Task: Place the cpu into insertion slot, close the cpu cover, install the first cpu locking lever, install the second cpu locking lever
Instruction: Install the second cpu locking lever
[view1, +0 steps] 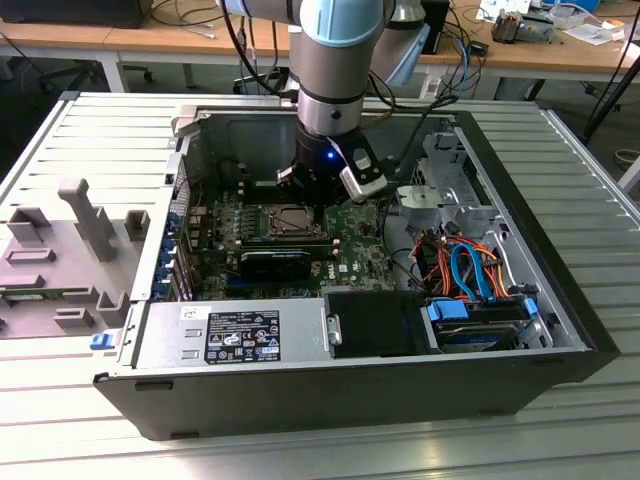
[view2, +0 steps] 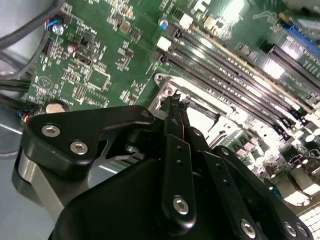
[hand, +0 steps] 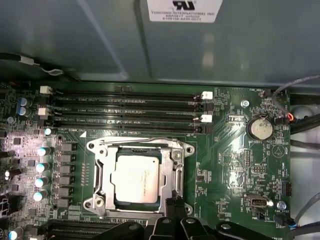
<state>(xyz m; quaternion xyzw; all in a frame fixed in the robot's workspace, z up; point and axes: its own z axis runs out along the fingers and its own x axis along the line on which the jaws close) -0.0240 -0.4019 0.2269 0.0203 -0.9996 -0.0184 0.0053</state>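
The gripper (hand: 172, 204) hung low inside the open computer case (view1: 560, 330), its black fingers (view2: 176, 131) drawn together into a narrow point with nothing visible between them. In the first wrist view that point sat at the edge of the silvery frame of the insertion slot (hand: 100, 172), on the side away from the long black memory slots (hand: 125, 107). The second wrist view showed the same tip touching or almost touching the metal frame; which of the two could not be told.

The cpu (hand: 137, 177) lay flat in the slot, its dull silver top showing through the square window of the cpu cover (hand: 172, 162), which was folded down over it.

Around the socket spread the green motherboard (hand: 227, 150), with a round coin battery (hand: 261, 128) off to one side. In the exterior view the arm (view1: 340, 60) reached straight down into the case, which lay on a ribbed metal table (view1: 110, 130), and a grey plastic holder (view1: 85, 225) sat at that view's left.
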